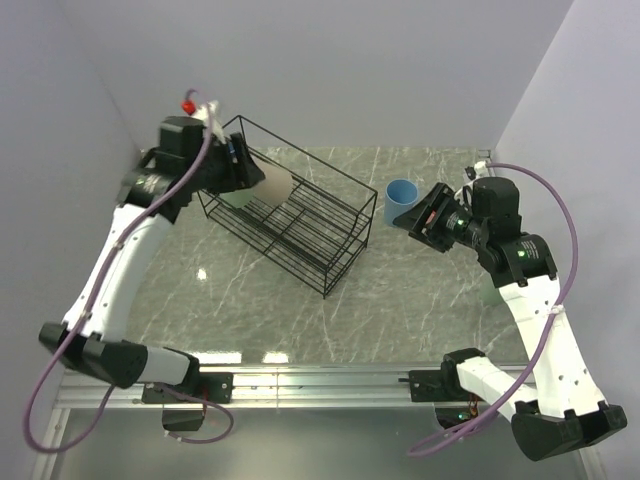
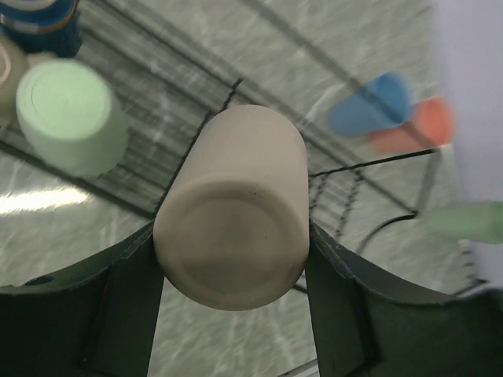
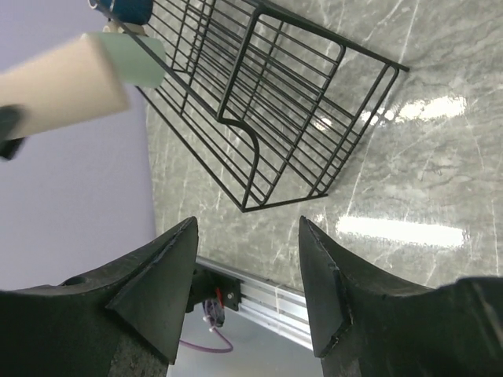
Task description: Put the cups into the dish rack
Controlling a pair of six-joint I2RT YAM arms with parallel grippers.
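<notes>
My left gripper is shut on a beige cup, holding it on its side above the far end of the black wire dish rack. A pale-green cup and a dark navy mug sit in the rack below it. On the table beyond the rack stands a blue cup, with a salmon-pink cup behind it in the left wrist view. My right gripper hangs open and empty just right of the blue cup, its jaws spread wide.
A blurred pale-green cup lies at the right edge of the left wrist view. White walls close in the table on the left, back and right. The aluminium rail with both arm bases runs along the near edge.
</notes>
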